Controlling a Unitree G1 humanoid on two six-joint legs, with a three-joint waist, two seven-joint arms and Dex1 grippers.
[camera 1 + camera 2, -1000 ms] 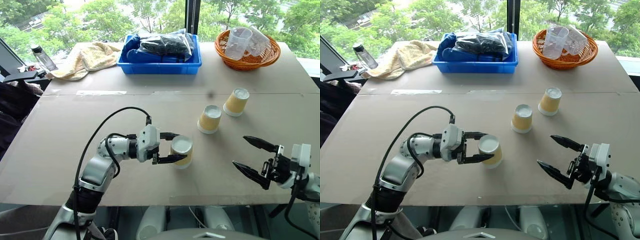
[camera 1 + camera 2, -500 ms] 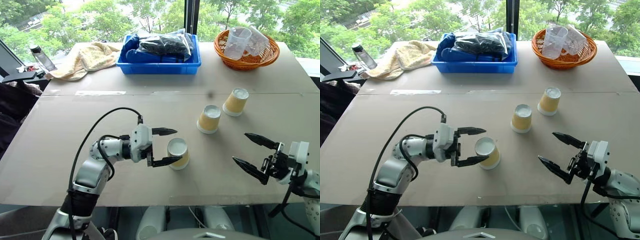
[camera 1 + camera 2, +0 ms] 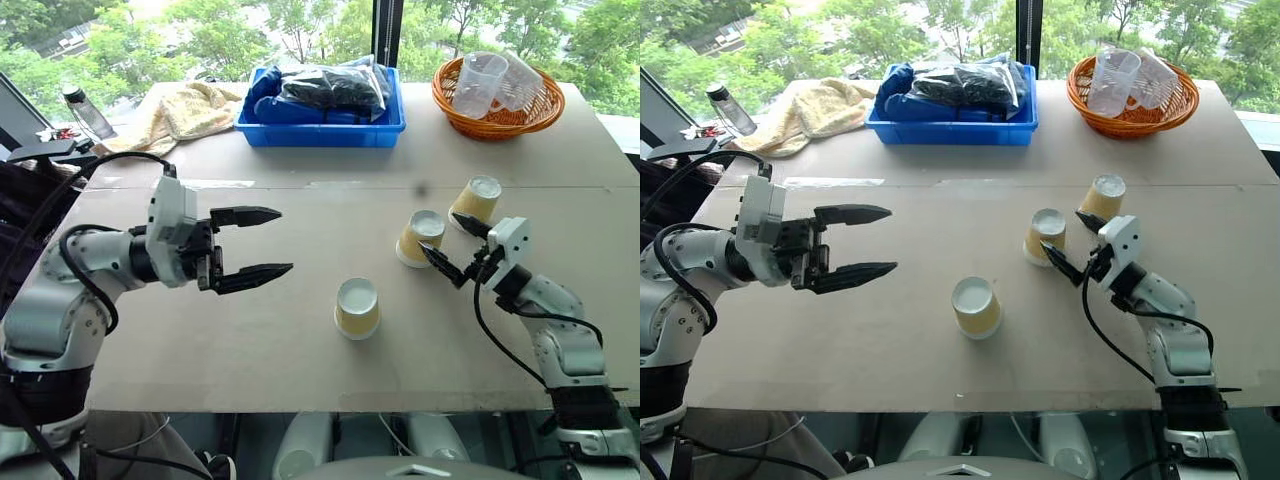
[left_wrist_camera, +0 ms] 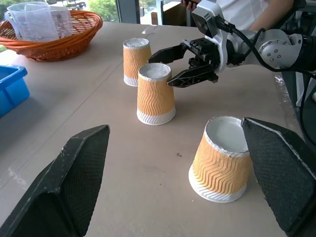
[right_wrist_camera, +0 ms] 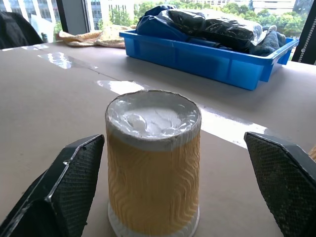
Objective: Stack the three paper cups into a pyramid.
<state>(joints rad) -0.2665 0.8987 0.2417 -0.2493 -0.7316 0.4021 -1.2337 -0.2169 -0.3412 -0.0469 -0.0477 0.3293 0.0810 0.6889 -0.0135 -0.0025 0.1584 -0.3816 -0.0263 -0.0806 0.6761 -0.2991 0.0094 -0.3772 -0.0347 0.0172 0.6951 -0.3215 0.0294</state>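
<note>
Three paper cups, all upside down on the cardboard-covered table (image 3: 300, 350), white bases up: nearest cup (image 3: 357, 307) standing alone toward the front, middle cup (image 3: 420, 238) farther back and to the right, far cup (image 3: 475, 203) just beyond it, close beside but apart. No pyramid yet: nothing stacked, and the nearest cup well apart from the other two, so no base pair formed. Inverted probably on purpose, the wide rims giving each cup a steady footing and the flat bases a ledge for a third cup to straddle. Left gripper (image 3: 247, 246) raised off to the left, fingers spread wide and empty, pointing across toward the cups, well clear of the nearest one. Right gripper (image 3: 455, 248) low and level at the middle cup, fingers apart on either side of it, not touching in the right wrist view, where the cup (image 5: 153, 160) stands centred in the gap; likely lined up for a side grasp on the ribbed wall. Judged next: closing gently, since thin paper would crush or tip under a hard squeeze, and minding the far cup, near enough to be knocked by the outer finger. At the back, out of the way: orange basket (image 3: 495, 118) of clear measuring cups, blue bin (image 3: 320, 130), towel (image 3: 175, 115)
</note>
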